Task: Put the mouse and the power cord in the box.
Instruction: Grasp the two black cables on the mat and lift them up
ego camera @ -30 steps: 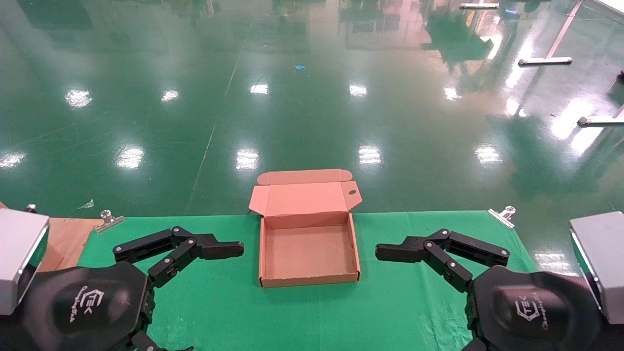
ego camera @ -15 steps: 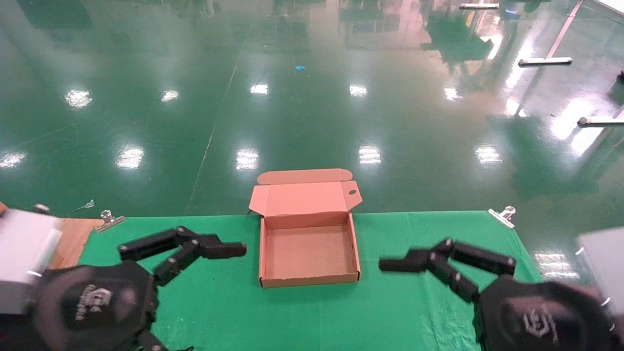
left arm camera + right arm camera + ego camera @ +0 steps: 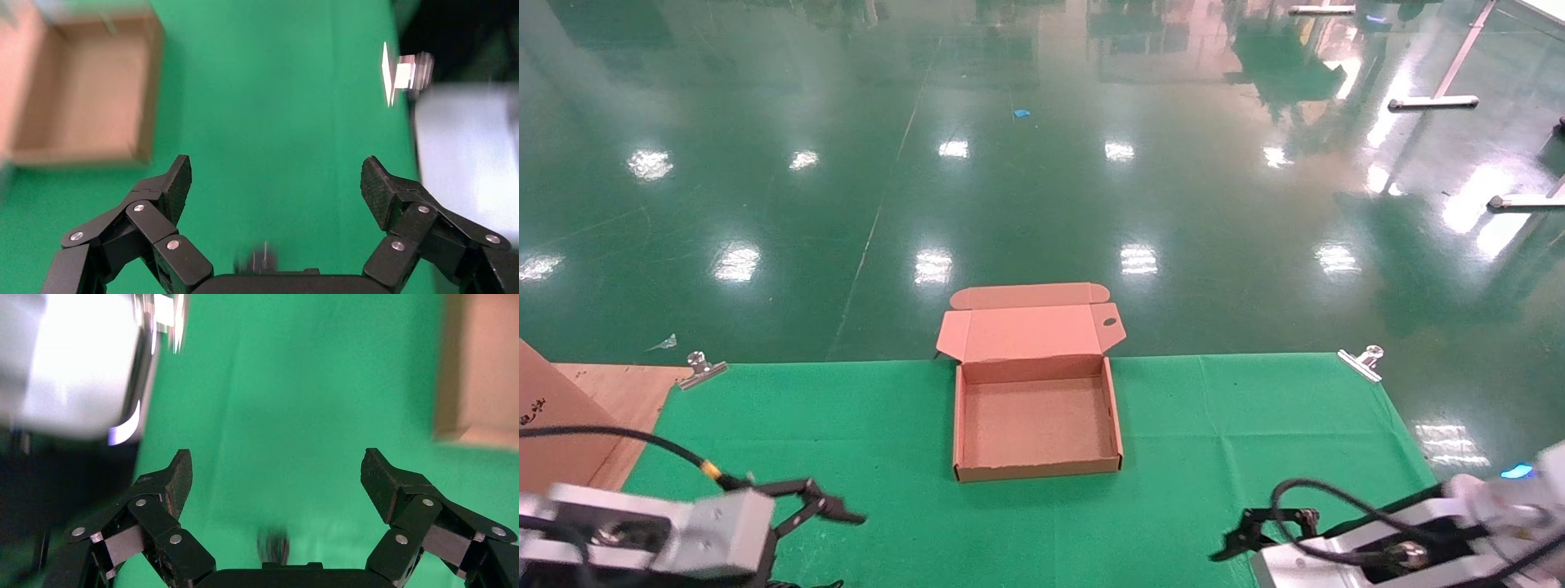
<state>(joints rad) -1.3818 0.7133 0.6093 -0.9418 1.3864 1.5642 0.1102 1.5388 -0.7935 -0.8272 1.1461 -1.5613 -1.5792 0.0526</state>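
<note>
- The box (image 3: 1036, 420) sits on the green cloth (image 3: 1197, 425), at the middle of the cloth's far edge, with nothing inside it that the head view shows.
- Its lid flap (image 3: 1026, 331) stands open behind the box, on the side away from the robot, with a small hole near the flap's right corner.
- A bit of black cord shows at the near edge of the head view, by the left gripper; the mouse does not show in any view, so where it lies cannot be told.
- The left gripper (image 3: 275, 184) is still well above the cloth, coming down, on the near left of the box and well apart from it; its fingers (image 3: 174, 184) are spread wide with nothing between them.
- In the head view only part of the left gripper (image 3: 825, 508) shows, ahead of its grey wrist block.
- The right gripper (image 3: 275, 474) is still well above the cloth, coming down, on the near right of the box and well apart from it; its fingers (image 3: 382, 478) are likewise spread wide and hold nothing.
- In the head view the right gripper (image 3: 1242, 541) shows only as a dark tip ahead of its wrist.
- A metal clip (image 3: 703, 367) pins the cloth at the far corner left of the box, and a second clip (image 3: 1361, 361) pins the far corner right of it.
- A brown board (image 3: 556, 425) stands left of the box, past the cloth's left edge.
- A thick black cable (image 3: 625, 441) arcs from the left arm in front of that board.
</note>
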